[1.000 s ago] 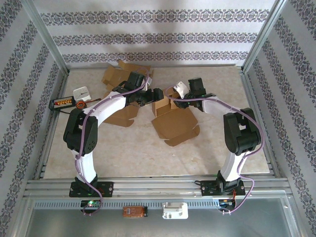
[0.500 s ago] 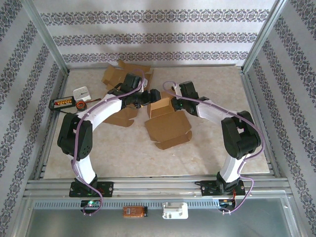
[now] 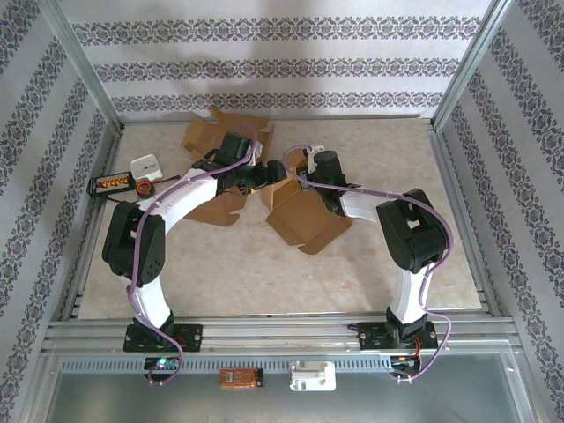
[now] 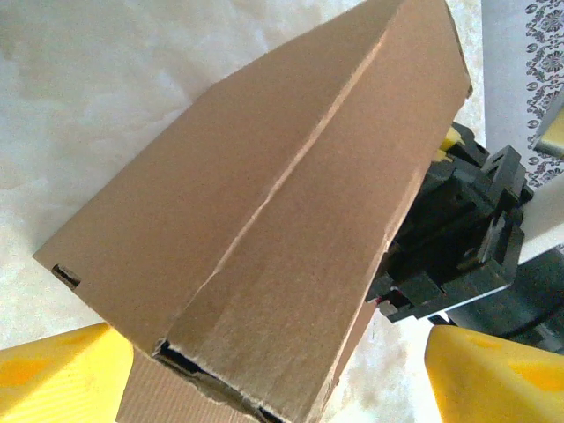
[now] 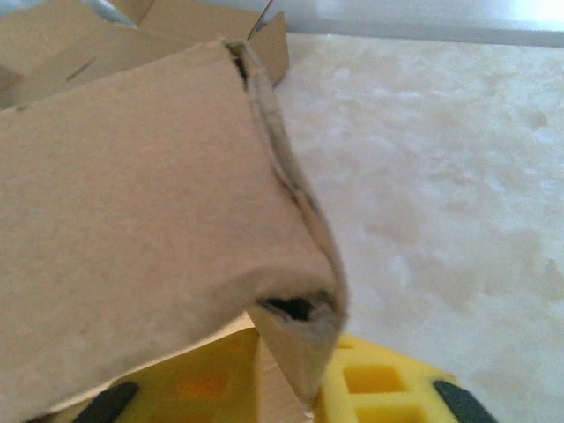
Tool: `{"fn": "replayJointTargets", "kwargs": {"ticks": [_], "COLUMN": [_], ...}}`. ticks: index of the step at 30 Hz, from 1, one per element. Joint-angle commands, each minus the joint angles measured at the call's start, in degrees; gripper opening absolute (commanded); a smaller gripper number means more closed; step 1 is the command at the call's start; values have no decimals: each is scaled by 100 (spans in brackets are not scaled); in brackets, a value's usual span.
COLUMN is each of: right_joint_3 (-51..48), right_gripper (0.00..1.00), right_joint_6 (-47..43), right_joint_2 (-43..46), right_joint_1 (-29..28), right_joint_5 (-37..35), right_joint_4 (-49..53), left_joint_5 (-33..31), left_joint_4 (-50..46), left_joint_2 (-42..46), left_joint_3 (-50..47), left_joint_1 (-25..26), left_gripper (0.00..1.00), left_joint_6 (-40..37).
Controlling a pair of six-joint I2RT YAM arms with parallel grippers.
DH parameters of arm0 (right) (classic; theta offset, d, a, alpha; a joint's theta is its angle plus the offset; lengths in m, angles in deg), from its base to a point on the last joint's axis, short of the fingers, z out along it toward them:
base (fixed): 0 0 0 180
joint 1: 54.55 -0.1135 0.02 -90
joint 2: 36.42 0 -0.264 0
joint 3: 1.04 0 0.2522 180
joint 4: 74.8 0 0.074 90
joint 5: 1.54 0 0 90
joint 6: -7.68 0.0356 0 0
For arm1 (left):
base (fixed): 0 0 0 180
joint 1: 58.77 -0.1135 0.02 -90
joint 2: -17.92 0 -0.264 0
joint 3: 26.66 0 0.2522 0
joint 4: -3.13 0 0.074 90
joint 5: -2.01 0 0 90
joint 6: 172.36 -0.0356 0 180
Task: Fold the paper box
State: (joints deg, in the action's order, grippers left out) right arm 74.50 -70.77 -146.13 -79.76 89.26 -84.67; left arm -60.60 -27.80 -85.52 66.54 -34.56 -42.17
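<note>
I see the paper box [image 3: 306, 220] lying half folded on the table [image 3: 264, 273]. At its far-left corner my left gripper [image 3: 269, 174] has its jaws spread wide around a creased wall. At its far edge my right gripper [image 3: 306, 181] is part open around a flap.

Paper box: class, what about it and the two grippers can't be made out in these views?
- Top view: fingertips of left gripper and right gripper, too small and partly hidden by the box.
- Left wrist view: box's near end, cut off by the bottom edge.
- Right wrist view: whether the right gripper clamps the box; cardboard covers its fingers.
</note>
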Motion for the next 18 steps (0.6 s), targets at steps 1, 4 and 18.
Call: {"fn": "replayJointTargets", "kwargs": {"ticks": [1,4,18], "right_joint_3": [-97,-196,414], "right_gripper": [17,29,18], "right_joint_6": [331,401,1189], "right_joint_2": [-316,-303,-966], "right_joint_1": [-274,-309,-283], "right_joint_5": [740,550,1120], "right_joint_4": [147,18,-106], "left_joint_5": [396,372,252], "left_joint_4": [583,587,610], "left_joint_2": [109,132,251], "left_joint_3": [-16,-51,-145], "left_joint_1": [110,110,101], "left_gripper": [86,86,87], "left_joint_6": [8,7,9]}}
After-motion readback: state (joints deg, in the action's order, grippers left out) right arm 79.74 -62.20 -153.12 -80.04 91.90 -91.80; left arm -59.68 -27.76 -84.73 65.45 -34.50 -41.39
